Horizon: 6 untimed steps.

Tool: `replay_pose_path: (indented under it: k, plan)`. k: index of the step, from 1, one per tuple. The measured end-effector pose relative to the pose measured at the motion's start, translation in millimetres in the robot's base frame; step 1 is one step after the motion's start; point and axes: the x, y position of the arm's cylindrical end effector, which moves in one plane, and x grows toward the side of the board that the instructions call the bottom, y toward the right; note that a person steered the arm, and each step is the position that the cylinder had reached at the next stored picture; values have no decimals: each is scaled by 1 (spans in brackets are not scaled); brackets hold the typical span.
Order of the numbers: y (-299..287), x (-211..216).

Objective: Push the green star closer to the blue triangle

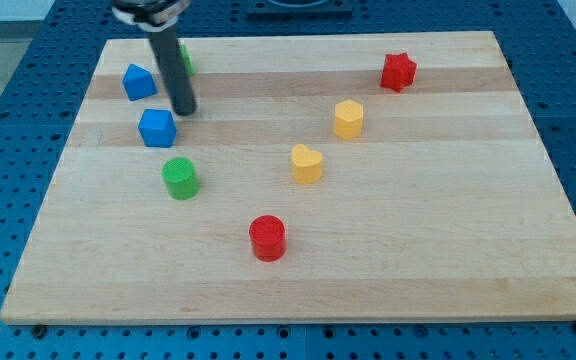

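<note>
At the view's far left of the pale wooden board [298, 290] sits a blue block [139, 81] with a peaked top, which reads as the blue triangle. Below it and slightly to the right is a second blue block, a chunky cube [157, 128]. The dark rod comes down from the view's top, and my tip [185, 111] rests on the wood just to the upper right of that cube, close beside it; whether they touch I cannot tell. The rod is a bare stick with nothing that opens or closes, and it grips nothing. Behind the rod, near the board's top edge, a sliver of a green block [185, 58] peeks out (its shape is mostly hidden, so I cannot confirm it as the star). It lies just right of the blue triangle.

Further down is a green cylinder [180, 178], then a red cylinder [267, 238] toward the bottom centre. A yellow heart-like block [307, 163] and a yellow hexagonal block [348, 118] follow, with a red star-shaped block [398, 71] at the upper right.
</note>
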Motion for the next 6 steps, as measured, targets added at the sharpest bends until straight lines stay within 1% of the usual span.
replay_pose_path:
  k: [1,3,4,5,6]
  plan:
    - [29,-65]
    - [-28,-89]
    - [-56,-116]
    - [-68,-141]
    - [-37,-114]
